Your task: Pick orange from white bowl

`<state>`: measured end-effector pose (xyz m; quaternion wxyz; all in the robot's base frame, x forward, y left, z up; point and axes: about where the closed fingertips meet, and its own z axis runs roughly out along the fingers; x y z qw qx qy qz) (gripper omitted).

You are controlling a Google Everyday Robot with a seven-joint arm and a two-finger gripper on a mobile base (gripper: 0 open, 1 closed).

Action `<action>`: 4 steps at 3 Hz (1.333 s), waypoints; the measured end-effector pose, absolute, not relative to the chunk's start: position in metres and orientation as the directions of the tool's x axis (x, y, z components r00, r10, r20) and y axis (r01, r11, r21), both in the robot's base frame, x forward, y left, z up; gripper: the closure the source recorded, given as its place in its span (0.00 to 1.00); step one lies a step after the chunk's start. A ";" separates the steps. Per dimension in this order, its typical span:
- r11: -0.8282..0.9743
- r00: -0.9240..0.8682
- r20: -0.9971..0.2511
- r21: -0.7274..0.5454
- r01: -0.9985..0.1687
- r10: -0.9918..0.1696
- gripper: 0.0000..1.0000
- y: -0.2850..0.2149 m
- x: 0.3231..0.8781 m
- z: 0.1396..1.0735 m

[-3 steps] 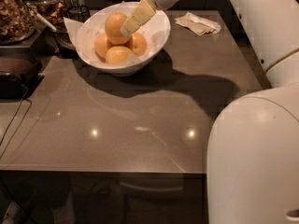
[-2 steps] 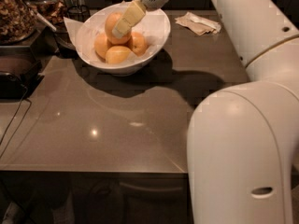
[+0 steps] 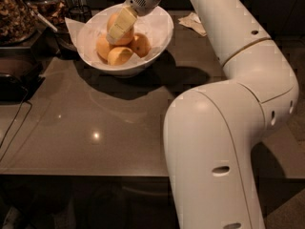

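Sharply bent arm (image 3: 224,128) reaching across the bench (image 3: 95,123), gripper (image 3: 119,26) inside the white bowl (image 3: 159,37), over the orange (image 3: 127,35), whether it grips cannot be told

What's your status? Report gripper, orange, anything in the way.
Gripper at the top of the white bowl, against the top orange, whether it grips cannot be told. Orange in the bowl, not yet lifted. Three smaller oranges packed close beneath and beside it.
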<state>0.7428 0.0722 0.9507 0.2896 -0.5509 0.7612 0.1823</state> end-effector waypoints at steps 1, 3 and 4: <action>0.311 -0.223 -0.638 -0.027 -0.950 -0.737 0.00 0.079 0.746 0.943; 0.272 -0.177 -0.633 -0.055 -0.961 -0.754 0.42 0.085 0.748 0.944; 0.256 -0.165 -0.633 -0.053 -0.965 -0.756 0.65 0.086 0.747 0.944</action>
